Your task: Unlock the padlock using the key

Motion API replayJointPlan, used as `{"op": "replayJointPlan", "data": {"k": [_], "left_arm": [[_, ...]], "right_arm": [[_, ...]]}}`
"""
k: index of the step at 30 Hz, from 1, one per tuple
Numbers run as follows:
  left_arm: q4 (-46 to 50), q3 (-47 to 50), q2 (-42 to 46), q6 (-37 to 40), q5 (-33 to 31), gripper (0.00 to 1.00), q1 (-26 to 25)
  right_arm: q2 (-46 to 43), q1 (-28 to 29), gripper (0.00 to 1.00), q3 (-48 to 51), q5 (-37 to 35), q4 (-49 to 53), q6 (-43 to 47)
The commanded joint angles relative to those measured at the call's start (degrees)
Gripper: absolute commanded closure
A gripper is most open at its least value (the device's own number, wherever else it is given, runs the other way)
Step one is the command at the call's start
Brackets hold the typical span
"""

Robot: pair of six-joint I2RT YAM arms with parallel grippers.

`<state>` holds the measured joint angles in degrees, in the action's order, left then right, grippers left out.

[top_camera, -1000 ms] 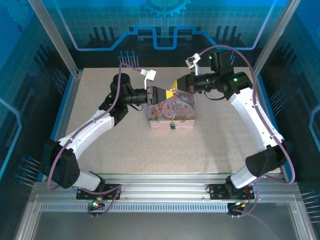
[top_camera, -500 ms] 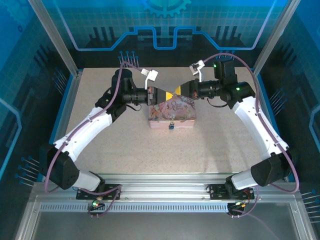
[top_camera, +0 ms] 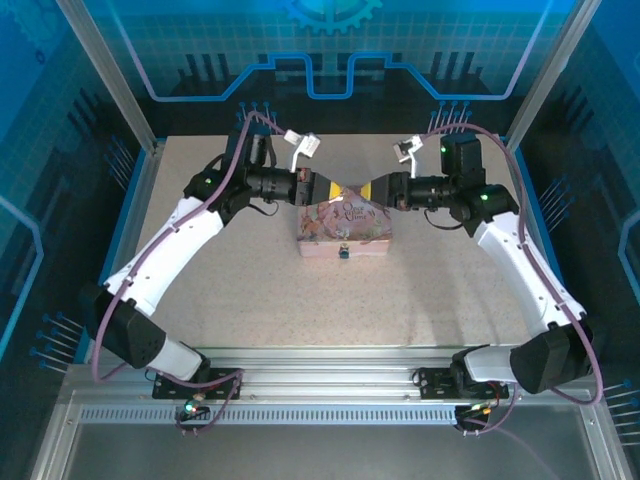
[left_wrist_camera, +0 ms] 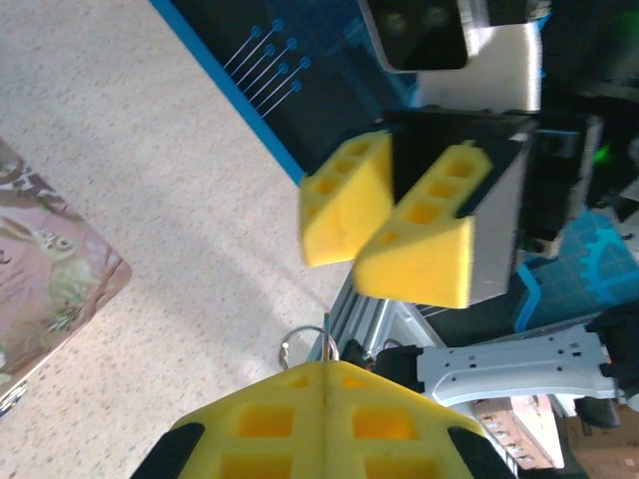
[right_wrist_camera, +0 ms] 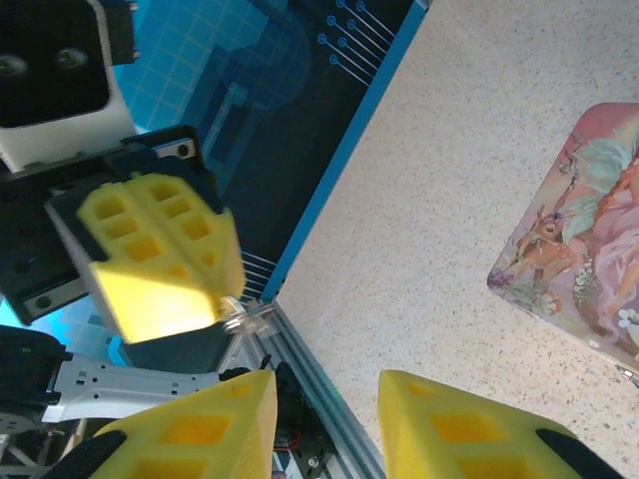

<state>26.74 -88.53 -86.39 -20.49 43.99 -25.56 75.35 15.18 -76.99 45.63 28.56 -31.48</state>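
The key [left_wrist_camera: 326, 337] is a thin metal blade with a small ring [left_wrist_camera: 300, 344]. It sticks out of my left gripper [left_wrist_camera: 326, 367], which is shut on it. In the top view the left gripper [top_camera: 327, 188] and right gripper [top_camera: 368, 190] face each other above the back edge of the pink picture tin [top_camera: 345, 228], a small gap apart. The right gripper [right_wrist_camera: 324, 419] is open with nothing between its fingers. The key tip [right_wrist_camera: 245, 314] shows past the left fingers [right_wrist_camera: 150, 249]. The padlock [top_camera: 343, 251], tiny and dark with a bluish glint, hangs at the tin's front side.
The tin's corner [right_wrist_camera: 589, 239] lies to the right of the right fingers and its other corner [left_wrist_camera: 50, 269] to the left of the left fingers. A blue rail [top_camera: 140, 215] borders the speckled table [top_camera: 420, 290]. Both arms arch inward over the table's back half.
My right gripper has opened and drawn back to the right, away from the left gripper. The left gripper stays shut on the key and has hardly moved.
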Motion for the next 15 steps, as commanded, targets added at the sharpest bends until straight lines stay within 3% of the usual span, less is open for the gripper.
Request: {"op": "replayJointPlan", "data": {"k": [1, 7, 11, 15], "left_arm": [[10.5, -4.3, -1.5, 4.6, -1.5, 1.00, -0.3], [14.3, -5.9, -2.0, 6.4, -1.4, 1.00, -1.9], [15.5, -6.9, -2.0, 7.3, -1.3, 1.00, -3.0], [15.6, -7.1, -1.8, 7.6, -1.1, 1.00, -3.5]], "right_arm": [[-2.8, -0.7, 0.67, 2.0, 0.8, -4.1, 1.7], [-5.2, 1.1, 0.67, 7.3, 3.3, -13.3, -0.1], [-4.8, 3.6, 0.60, 7.7, 2.9, -14.4, 0.5], [-4.6, 5.8, 0.61, 8.4, 3.0, -16.8, 0.3]]}}
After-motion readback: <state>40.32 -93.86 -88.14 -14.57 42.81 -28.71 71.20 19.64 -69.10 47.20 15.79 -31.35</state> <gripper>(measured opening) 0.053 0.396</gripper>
